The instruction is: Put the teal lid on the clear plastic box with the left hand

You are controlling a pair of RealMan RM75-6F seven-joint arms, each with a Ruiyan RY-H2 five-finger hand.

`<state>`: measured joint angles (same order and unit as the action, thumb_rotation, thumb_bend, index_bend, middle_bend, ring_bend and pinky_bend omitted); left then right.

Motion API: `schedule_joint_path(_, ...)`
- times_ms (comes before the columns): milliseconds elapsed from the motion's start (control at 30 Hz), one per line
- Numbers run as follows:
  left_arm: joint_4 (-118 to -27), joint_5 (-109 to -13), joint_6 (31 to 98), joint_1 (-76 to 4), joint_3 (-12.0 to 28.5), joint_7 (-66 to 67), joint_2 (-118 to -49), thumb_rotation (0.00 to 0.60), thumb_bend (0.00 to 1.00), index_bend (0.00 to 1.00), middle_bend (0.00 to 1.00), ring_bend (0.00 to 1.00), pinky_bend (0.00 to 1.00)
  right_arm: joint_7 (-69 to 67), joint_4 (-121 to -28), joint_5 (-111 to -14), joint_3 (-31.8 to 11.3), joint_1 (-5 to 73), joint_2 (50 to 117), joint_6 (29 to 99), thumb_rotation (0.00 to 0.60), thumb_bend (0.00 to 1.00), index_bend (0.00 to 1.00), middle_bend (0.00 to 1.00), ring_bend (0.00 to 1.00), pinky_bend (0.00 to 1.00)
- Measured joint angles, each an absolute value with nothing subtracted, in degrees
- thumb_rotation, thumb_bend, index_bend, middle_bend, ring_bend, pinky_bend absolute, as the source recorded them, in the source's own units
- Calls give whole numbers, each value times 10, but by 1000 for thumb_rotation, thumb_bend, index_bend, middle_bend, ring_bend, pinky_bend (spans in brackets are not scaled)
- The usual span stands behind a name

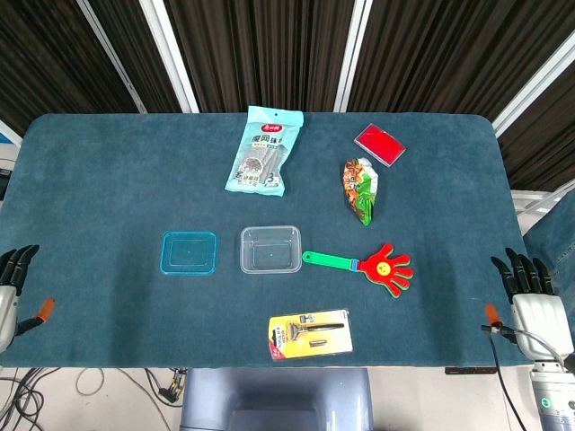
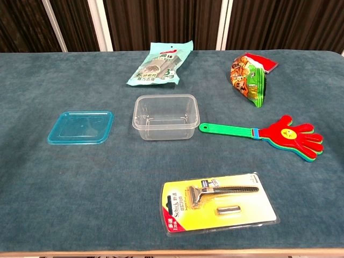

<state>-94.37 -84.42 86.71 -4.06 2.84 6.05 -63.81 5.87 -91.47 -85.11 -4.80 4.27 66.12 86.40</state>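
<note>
So far nothing is in hand: the teal lid (image 1: 190, 252) lies flat on the blue worktop (image 1: 108, 180), just beside the clear plastic box (image 1: 270, 249) on its left, with a narrow strip of cloth between them. The box stands upright, open and empty. At the near left edge of the head view the left hand (image 1: 11, 278) is held raised with its fingers (image 1: 20, 261) extended and slightly apart, holding nothing; the right hand (image 1: 532, 296) is held likewise at the near right edge, also empty. Neither hand shows in the chest view.

The step in hand, as I judge it, is the reach and pickup. A thin lid lying flat on soft cloth gives little to grab from above, so it would be better to come in low over its near or left edge, press the fingers under the rim and pinch it against the thumb. Lifting it level should keep it from slipping. Carrying it the short way right and lowering it square over the box rim matters, since a light box may skid toward the green-handled hand clapper (image 1: 373, 264) if pushed sideways.
</note>
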Motion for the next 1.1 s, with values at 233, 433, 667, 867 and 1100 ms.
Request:
schedule_joint_path(233,-944,-836,855,-45,30,69,-640,600,284,70,91,77,177,56,-917,-848,-49,36,656,872,600,407,119,29,26,0)
schedule_joint_path(433,-950,-837,848,-47,26,74,-640,600,280,65,89,78,175,53,-921,-849,-48,35,654,873,600,407,119,29,26,0)
schedule_joint_path(667,-940,-832,836,-55,29,80,-644,600,236,52,87,78,174,52,-926,-844,-46,36,649,863,600,407,119,28,27,0)
schedule_joint_path(867,-932,-837,842,-57,31,88,-654,600,188,51,85,78,178,47,-929,-845,-47,33,645,868,600,407,119,28,26,0)
schedule_joint_path(1100,-921,-836,810,-85,45,68,-657,600,155,50,80,49,180,49,-934,-849,-43,30,646,870,600,407,120,28,26,0)
